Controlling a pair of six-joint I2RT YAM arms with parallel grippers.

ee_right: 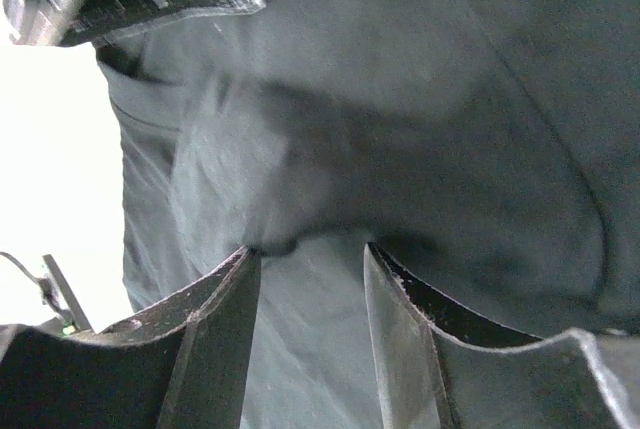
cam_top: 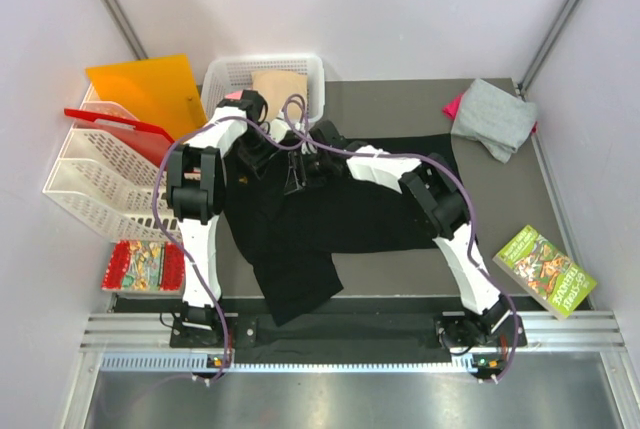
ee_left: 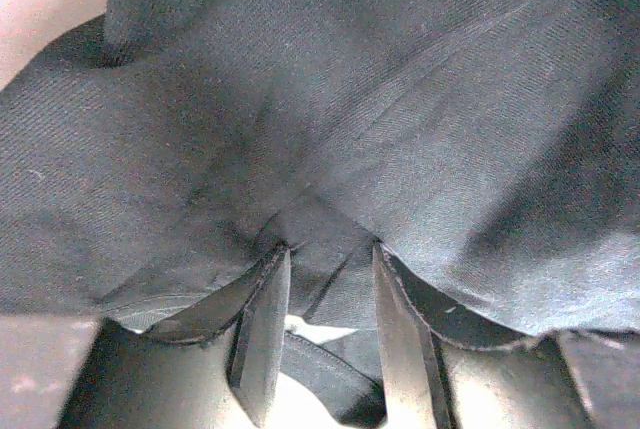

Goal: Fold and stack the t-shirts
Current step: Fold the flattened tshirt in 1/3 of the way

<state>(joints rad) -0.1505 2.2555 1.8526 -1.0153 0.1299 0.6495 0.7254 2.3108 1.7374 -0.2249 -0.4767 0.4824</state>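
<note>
The large black t-shirt (cam_top: 330, 214) lies spread across the middle of the table, one part hanging toward the near edge. Both arms reach to its bunched back-left part. My left gripper (cam_top: 262, 149) has its fingers part open with their tips down at the black cloth (ee_left: 330, 129). My right gripper (cam_top: 298, 171) is also at the black cloth (ee_right: 400, 129), with its fingers apart (ee_right: 305, 249). A grey shirt (cam_top: 492, 119) lies folded on a pink one (cam_top: 455, 106) at the back right. A tan shirt (cam_top: 280, 84) sits in the white basket (cam_top: 225, 74).
An orange plastic sheet (cam_top: 150, 89) and white racks (cam_top: 95, 184) stand at the left, with a red tray (cam_top: 120, 121) in them. A printed booklet (cam_top: 545, 269) lies at the near right and another (cam_top: 140, 264) at the near left.
</note>
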